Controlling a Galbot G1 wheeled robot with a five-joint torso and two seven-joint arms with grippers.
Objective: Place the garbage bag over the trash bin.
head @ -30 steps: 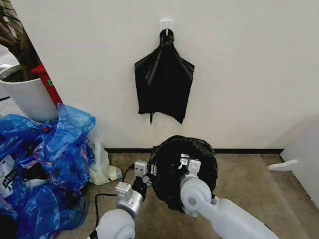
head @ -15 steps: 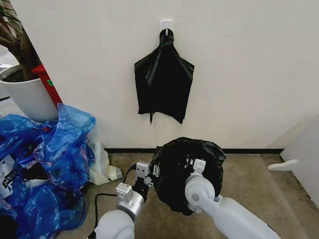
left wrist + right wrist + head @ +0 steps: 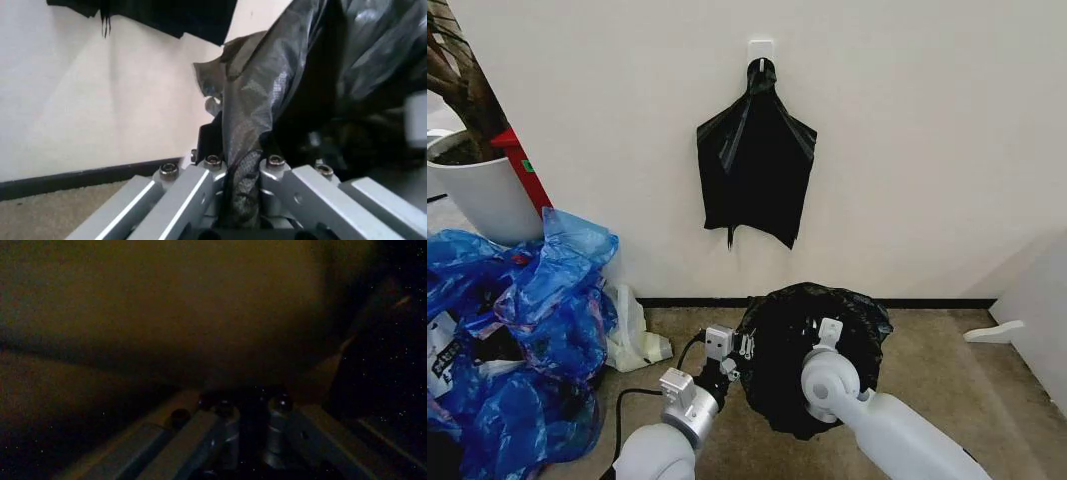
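Note:
The garbage bag (image 3: 812, 350), glossy wrinkled black film, bulges above the carpet just in front of the wall, stretched between my two grippers. My left gripper (image 3: 745, 350) holds its left edge; the left wrist view shows that gripper (image 3: 243, 160) shut on a fold of the garbage bag (image 3: 320, 75). My right gripper (image 3: 827, 330) reaches into the bag from the near side. Its dark wrist view shows the right gripper (image 3: 243, 405) closed among black film. The trash bin is hidden behind the bag.
A flat black bag (image 3: 755, 170) hangs from a wall hook above. Blue plastic bags (image 3: 517, 330) pile up at the left, behind them a white plant pot (image 3: 482, 195). A white bag (image 3: 632, 340) and a black cable (image 3: 627, 400) lie on the carpet. A white panel (image 3: 1037, 320) stands at the right.
The bag has shifted to the right and puffed up from a round shape into a looser bulge. Both grippers moved right with it, the right one farther.

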